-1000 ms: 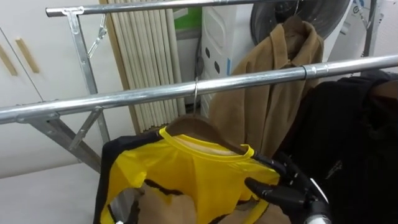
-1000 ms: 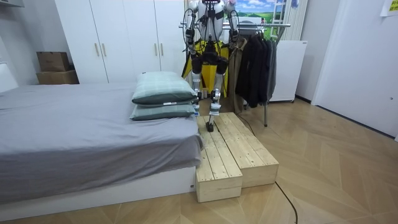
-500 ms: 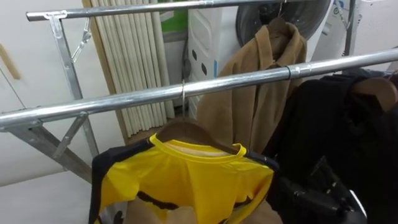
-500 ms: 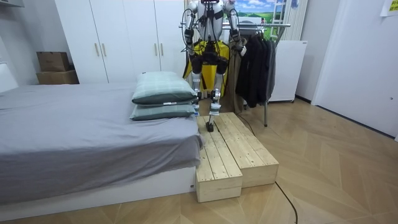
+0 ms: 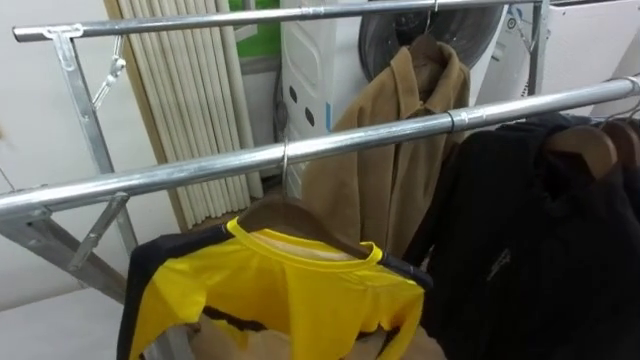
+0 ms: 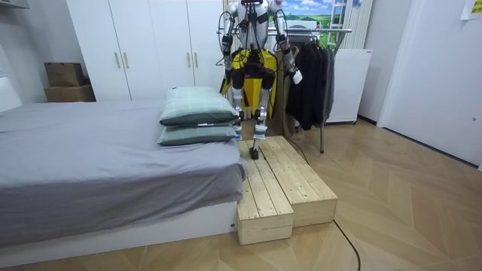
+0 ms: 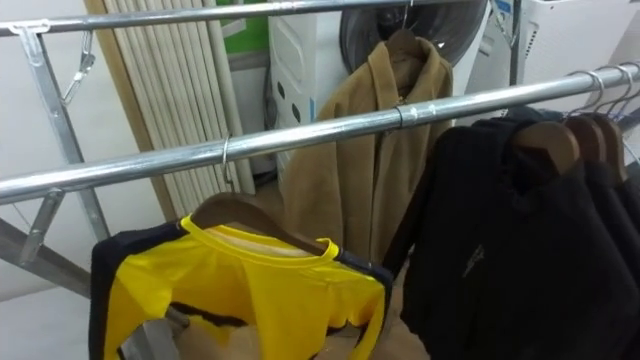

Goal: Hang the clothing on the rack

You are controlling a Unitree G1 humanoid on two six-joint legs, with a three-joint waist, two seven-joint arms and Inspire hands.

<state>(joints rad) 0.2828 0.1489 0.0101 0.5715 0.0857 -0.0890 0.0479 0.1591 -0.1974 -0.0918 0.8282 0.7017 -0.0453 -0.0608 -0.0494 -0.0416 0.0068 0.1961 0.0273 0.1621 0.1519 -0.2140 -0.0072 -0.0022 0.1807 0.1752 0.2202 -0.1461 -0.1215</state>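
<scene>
White wardrobes (image 6: 143, 45) lined the back wall of a bedroom, and the robot stood facing a clothes rack in front of them.

On the rack's near rail (image 5: 180, 172) hung a yellow shirt (image 5: 290, 290) with dark shoulders. It was draped on a wooden hanger (image 5: 275, 213) whose wire hook sat over the rail. No robot hand touched the shirt.

Just to its right on the same rail hung black clothes (image 5: 540, 240) on more wooden hangers. A brown coat (image 5: 400, 140) hung behind them from the far rail (image 5: 250, 18).

In the room view the right robot hand (image 6: 295, 75) was lowered at the robot's side, near the black clothes. Whether it was released or clenched could not be told.

Behind the robot lay a low wooden platform (image 6: 286, 184). A bed (image 6: 90, 158) with a grey cover stood beside it, with two pillows (image 6: 197, 114) stacked at the end nearest the robot.
</scene>
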